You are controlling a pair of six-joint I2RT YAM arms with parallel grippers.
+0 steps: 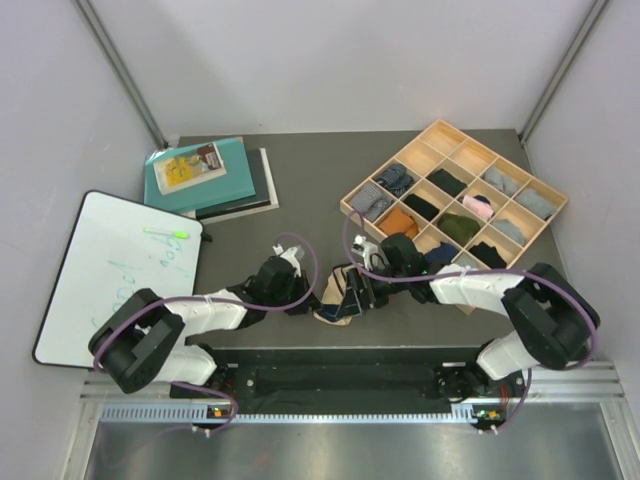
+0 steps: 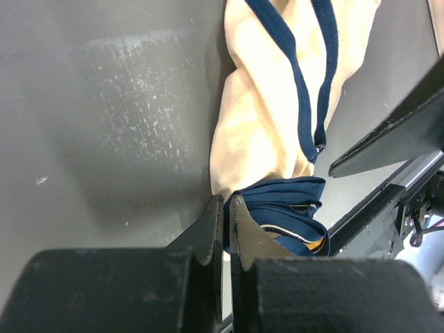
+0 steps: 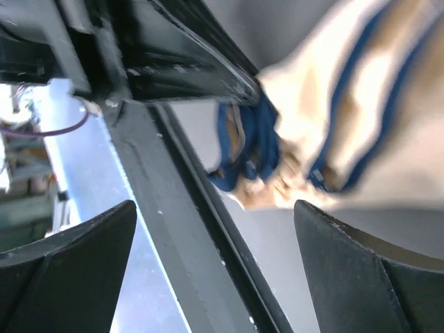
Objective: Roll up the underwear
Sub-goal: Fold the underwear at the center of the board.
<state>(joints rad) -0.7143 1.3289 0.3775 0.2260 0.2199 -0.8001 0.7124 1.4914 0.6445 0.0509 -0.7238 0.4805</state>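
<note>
While the left fingers (image 2: pixel 205 232) sit clenched at the navy hem of the beige underwear (image 2: pixel 260 132), the right fingers (image 3: pixel 361 274) stand spread, released

Robot lab cell — white walls (image 1: pixel 330 60), aluminium rails (image 1: pixel 340 412)

Room is tight around the briefs (image 1: pixel 335 300). The left gripper (image 1: pixel 300 290), fingers pressed together, crowds their left end, and the right gripper (image 1: pixel 360 288), jaws spread wide, blocks their right. Just in front of the briefs the table (image 1: pixel 310 190) ends at a black rail (image 1: pixel 340 380). Behind the briefs lies a broad bare stretch, the easy way in, bounded by the books (image 1: pixel 210 175) back-left and the tray (image 1: pixel 455 135) back-right. The whiteboard (image 1: pixel 100 280) sits well off to the left.
</note>
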